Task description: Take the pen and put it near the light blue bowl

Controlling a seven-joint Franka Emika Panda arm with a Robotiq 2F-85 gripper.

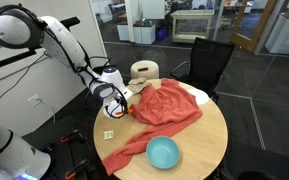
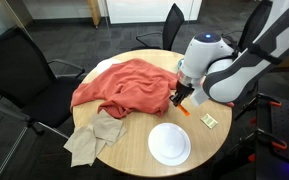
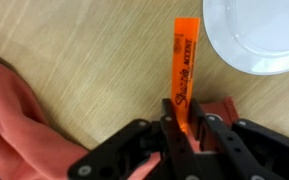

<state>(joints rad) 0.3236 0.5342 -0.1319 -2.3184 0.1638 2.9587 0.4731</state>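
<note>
My gripper (image 3: 184,118) is shut on the orange pen (image 3: 185,60), which sticks out past the fingertips, low over the wooden table. The light blue bowl (image 1: 163,152) sits near the table's front edge. A white plate shows in an exterior view (image 2: 169,143) and in the wrist view (image 3: 252,35), where the pen tip lies just beside its rim. In both exterior views the gripper (image 1: 121,100) (image 2: 180,101) hangs at the edge of the red cloth, with the pen (image 2: 184,110) showing below it.
A red cloth (image 1: 159,108) (image 2: 124,88) covers much of the round table (image 1: 209,145); its corner shows in the wrist view (image 3: 14,120). A tan cloth (image 2: 94,140) hangs over the edge. A small white item (image 2: 210,120) lies near the plate. Black chairs (image 2: 29,70) stand around.
</note>
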